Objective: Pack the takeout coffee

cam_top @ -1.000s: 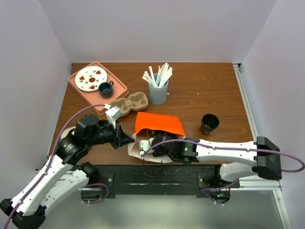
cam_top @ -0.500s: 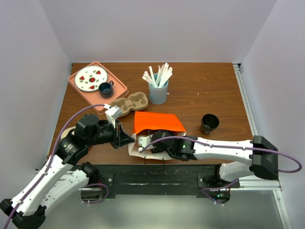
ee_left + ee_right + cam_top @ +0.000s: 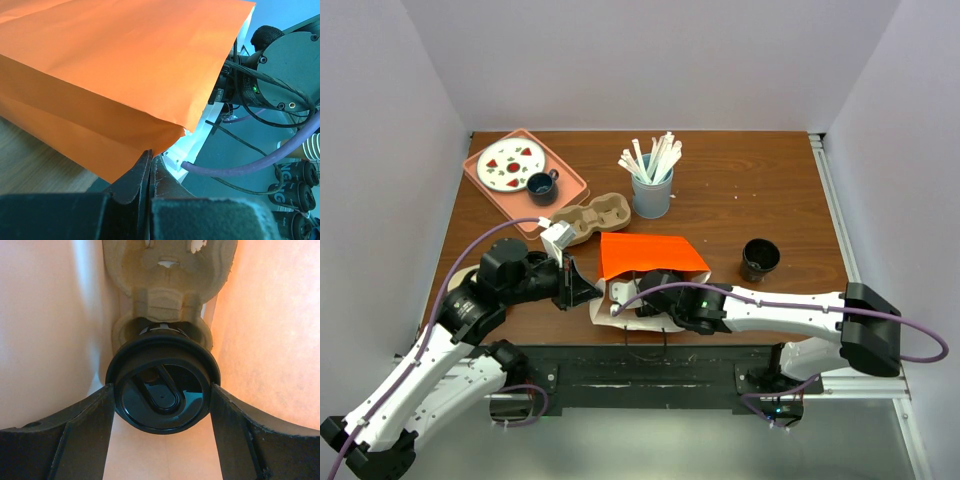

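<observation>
An orange paper bag [image 3: 650, 255] lies on its side near the table's front edge, mouth towards the arms. My left gripper [image 3: 582, 290] is shut on the bag's lower mouth edge; in the left wrist view the closed fingers [image 3: 150, 160] pinch the orange paper [image 3: 125, 65]. My right gripper [image 3: 645, 300] reaches into the bag's mouth. In the right wrist view its fingers [image 3: 90, 425] press both sides of a black-lidded coffee cup [image 3: 162, 387] seated in a cardboard carrier [image 3: 167, 270] inside the bag.
A second cardboard carrier [image 3: 590, 218] sits behind the bag. A blue cup of stirrers [image 3: 652, 190] stands mid-table. A black cup [image 3: 760, 258] stands to the right. A pink tray [image 3: 570, 185] with a plate and mug is at the back left.
My right gripper has moved slightly towards the back, and the bag's top has shifted slightly left. The left gripper has held still.
</observation>
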Robot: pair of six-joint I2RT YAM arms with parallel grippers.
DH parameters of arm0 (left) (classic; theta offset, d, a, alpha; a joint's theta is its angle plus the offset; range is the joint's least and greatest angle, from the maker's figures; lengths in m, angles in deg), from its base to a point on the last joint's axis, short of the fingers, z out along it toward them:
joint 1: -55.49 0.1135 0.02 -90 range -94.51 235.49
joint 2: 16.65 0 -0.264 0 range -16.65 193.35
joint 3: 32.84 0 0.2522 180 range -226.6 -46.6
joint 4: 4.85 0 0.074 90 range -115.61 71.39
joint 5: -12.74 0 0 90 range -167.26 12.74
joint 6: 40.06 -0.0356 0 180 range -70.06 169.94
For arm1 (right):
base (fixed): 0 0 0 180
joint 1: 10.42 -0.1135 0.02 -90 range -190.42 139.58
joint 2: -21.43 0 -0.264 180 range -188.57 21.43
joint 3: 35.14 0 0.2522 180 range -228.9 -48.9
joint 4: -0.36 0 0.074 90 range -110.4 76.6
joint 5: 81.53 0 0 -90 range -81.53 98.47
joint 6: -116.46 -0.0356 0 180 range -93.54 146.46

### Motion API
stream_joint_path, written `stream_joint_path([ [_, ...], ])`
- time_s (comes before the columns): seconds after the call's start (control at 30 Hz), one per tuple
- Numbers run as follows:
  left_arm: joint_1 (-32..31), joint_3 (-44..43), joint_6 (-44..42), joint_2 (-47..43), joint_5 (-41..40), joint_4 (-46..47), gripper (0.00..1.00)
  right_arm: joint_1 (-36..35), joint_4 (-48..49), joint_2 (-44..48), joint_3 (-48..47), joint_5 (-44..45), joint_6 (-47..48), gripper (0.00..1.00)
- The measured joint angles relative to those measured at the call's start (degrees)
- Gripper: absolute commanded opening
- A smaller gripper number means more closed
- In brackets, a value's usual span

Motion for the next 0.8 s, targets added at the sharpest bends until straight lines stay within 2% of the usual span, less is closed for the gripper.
stream_joint_path([
  [0.43, 0.0, 0.0, 0.0, 0.5, -0.4, 0.0, 0.00, 1.0, 3.0, -1.4, 0.8, -0.5, 0.6, 0.43],
  [0.5, 0.0, 0.0, 0.0, 0.5, -0.6, 0.0, 0.00, 1.1, 3.5, -2.0, 0.8, -0.4, 0.7, 0.48],
  [0.53, 0.0, 0.0, 0.0, 0.5, -0.7, 0.0, 0.00, 1.1, 3.7, -2.2, 0.7, -0.4, 0.7, 0.56],
  [0.6, 0.0, 0.0, 0.1, 0.5, -0.9, -0.1, 0.00, 1.1, 3.9, -2.4, 0.7, -0.4, 0.7, 0.65],
  [0.63, 0.0, 0.0, 0.1, 0.5, -1.0, -0.1, 0.00, 1.1, 3.8, -2.6, 0.5, -0.4, 0.7, 0.75],
  [0.67, 0.0, 0.0, 0.1, 0.6, -1.1, -0.1, 0.00, 1.1, 3.7, -2.6, 0.3, -0.4, 0.7, 0.79],
  [0.8, 0.0, -0.1, 0.1, 1.2, -1.1, -0.1, 0.00, 1.5, 2.4, -2.7, -0.7, -1.0, 0.2, 0.81],
])
